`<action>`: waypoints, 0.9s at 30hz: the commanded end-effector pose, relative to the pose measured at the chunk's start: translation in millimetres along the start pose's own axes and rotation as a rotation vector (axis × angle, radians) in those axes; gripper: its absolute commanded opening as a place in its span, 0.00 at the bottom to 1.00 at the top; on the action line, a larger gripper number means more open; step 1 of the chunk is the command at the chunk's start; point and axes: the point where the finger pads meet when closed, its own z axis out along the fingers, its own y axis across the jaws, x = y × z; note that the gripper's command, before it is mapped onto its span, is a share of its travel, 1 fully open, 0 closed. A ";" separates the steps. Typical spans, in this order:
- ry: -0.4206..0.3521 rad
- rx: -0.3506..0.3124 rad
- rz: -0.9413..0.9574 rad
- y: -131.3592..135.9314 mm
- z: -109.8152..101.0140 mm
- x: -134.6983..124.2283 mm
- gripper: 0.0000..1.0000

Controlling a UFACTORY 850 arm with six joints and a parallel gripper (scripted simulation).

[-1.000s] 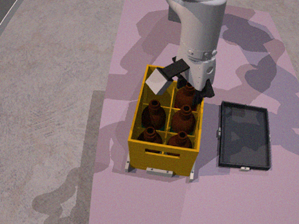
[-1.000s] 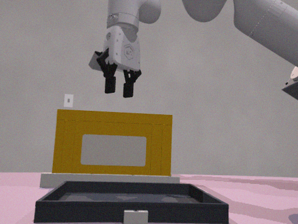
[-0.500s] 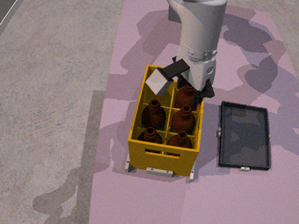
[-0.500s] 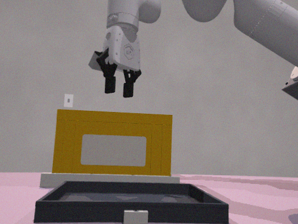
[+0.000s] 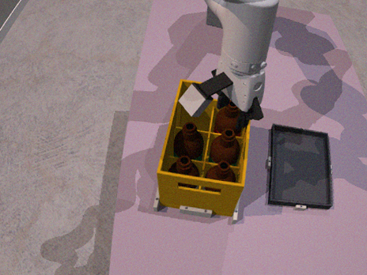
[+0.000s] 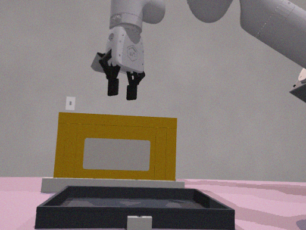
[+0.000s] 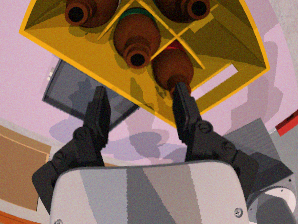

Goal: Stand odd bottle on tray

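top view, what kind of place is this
Probably a bare robot test cell: a yellow crate of brown bottles and a dark tray sit on a pink mat over concrete floor.

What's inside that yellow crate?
Five brown glass bottles stand in the yellow divided crate. The far-left cell is covered by the wrist camera; the bottles' bases are hidden too.

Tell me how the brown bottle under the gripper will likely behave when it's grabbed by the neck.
The bottle looks rigid and smooth, so it may slip. Its narrow neck above a broad body suggests it could swing. The crate dividers should keep it from tipping.
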 end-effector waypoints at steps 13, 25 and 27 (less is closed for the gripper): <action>0.001 0.000 0.000 -0.4 3.8 0.3 0.65; 0.001 0.000 0.000 -0.8 15.7 0.3 0.65; 0.001 0.000 0.000 -0.9 18.2 0.3 0.65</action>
